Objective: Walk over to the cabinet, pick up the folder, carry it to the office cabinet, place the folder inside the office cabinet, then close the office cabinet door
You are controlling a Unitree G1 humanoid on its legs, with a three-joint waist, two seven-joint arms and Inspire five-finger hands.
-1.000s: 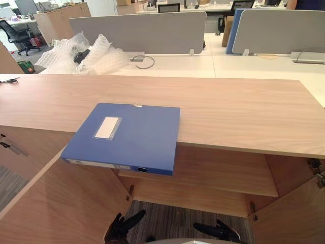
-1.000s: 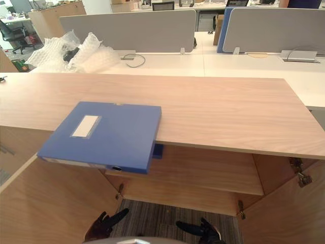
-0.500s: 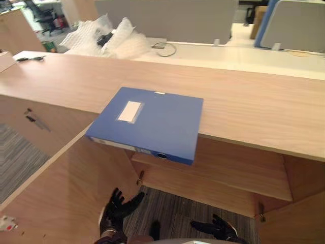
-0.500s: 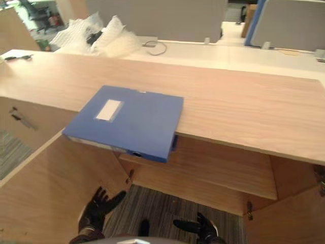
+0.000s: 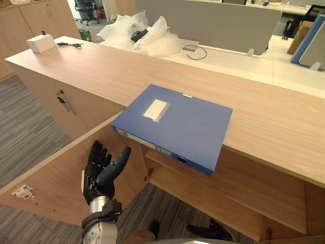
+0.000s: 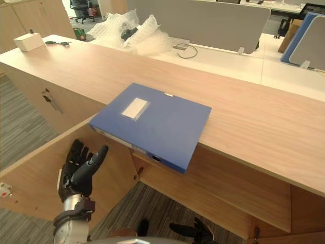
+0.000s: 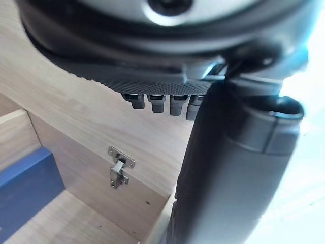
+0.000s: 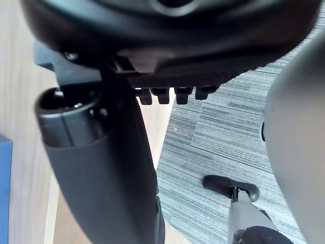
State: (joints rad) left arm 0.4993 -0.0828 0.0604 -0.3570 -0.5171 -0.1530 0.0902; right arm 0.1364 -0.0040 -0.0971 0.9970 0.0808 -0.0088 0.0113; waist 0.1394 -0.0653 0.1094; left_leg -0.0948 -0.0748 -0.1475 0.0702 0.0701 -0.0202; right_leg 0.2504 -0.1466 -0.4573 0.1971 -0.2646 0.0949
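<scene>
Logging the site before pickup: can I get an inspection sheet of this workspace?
Surface: wooden cabinet top.
Job's things: blue folder flat on the top, near corner overhanging its front edge; cabinet door open.
Clutter: white box at the top's far left end; bubble wrap on the desk behind.
Hands: left hand open, raised before the door; right hand open, low over the carpet.
Cables: grey cable on the desk.
Surroundings: grey partitions, carpet.

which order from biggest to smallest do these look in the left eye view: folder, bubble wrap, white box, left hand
Blue folder, largest.
Bubble wrap and left hand look about alike; the hand is nearer the camera, so no ranking.
White box, smallest.
</scene>
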